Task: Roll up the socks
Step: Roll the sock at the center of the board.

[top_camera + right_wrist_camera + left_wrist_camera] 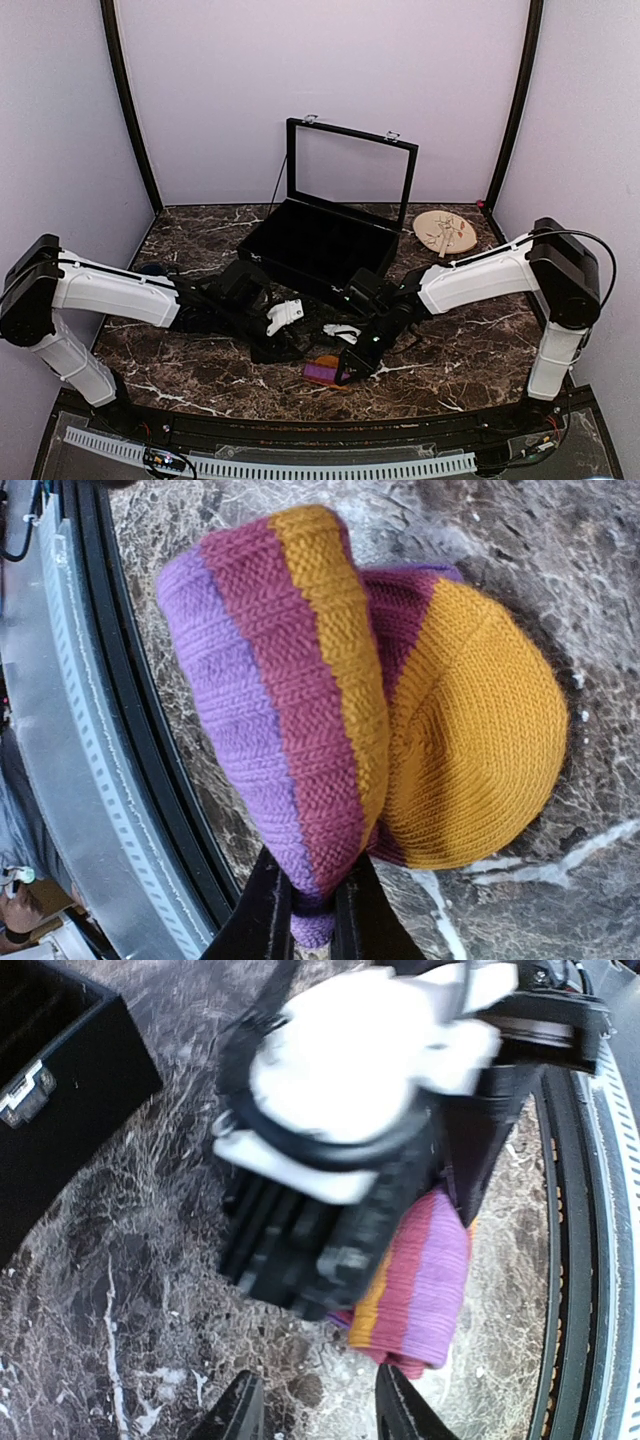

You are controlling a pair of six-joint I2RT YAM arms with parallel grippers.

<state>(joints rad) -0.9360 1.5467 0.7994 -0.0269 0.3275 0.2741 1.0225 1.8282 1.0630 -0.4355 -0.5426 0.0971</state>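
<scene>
Right wrist view tells me most: my right fingers point(312, 905) are drawn almost together and pinch a purple edge of the striped sock point(330, 680). That sock sits on the near side of the black case point(330, 245), towards my bases and clear of the case's front wall. Its banded part, purple, red and orange, is folded up and over the rounded orange end, which rests on the tabletop point(520, 540). I judge one loose fold made. It is no roll yet, and I expect it would fall open if I let go.

My left fingers point(318, 1415) stand apart with nothing between them, only marble showing in the gap. They hover just beside the right fingers, also on the near side of the case, and hold no sock.

In the top external view the dark shape at my left wrist, between the case and the striped sock, is my own gripper. Only the striped sock is in view.

By my reckoning the task is at an early stage. The striped sock is started but not wound up. What is left is most of the rolling, then setting the finished roll down so that it holds its shape
</scene>
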